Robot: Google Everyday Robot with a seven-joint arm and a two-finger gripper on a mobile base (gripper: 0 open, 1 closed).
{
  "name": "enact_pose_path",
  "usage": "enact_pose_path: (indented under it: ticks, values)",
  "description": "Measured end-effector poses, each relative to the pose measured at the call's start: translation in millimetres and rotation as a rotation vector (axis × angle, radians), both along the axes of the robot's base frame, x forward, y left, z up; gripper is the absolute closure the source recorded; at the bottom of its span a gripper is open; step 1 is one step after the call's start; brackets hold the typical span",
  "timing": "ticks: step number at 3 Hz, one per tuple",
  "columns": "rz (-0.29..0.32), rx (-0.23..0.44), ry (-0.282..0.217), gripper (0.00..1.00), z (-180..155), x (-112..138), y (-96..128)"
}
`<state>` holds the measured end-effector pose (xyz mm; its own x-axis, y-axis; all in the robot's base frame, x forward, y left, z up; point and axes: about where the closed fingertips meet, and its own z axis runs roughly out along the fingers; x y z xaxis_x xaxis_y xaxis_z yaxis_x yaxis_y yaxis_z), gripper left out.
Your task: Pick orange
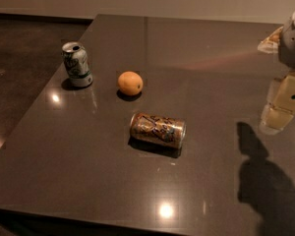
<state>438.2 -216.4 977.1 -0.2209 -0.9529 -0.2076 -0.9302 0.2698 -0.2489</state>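
Observation:
The orange [130, 83] is a small round orange fruit with a tiny dark spot. It rests on the dark glossy table [196, 73], left of centre. My gripper [278, 117] hangs at the far right edge of the view, above the table and well to the right of the orange. It touches nothing. Its shadow falls on the table below it at the lower right.
An orange-brown patterned can [158, 130] lies on its side in front of the orange. A green and white can [77, 64] stands upright to the orange's left. The table's left edge drops to a dark floor [24, 58]. The pale shape at the far right is my gripper.

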Motion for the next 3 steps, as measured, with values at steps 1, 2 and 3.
enact_pose_path:
  ticks: [1,2,3]
  values:
    - [0.000,0.000,0.000,0.00,0,0,0]
    - [-0.006,0.036,0.017,0.00,1,19,16]
    - [0.006,0.107,0.038,0.00,-8,64,63]
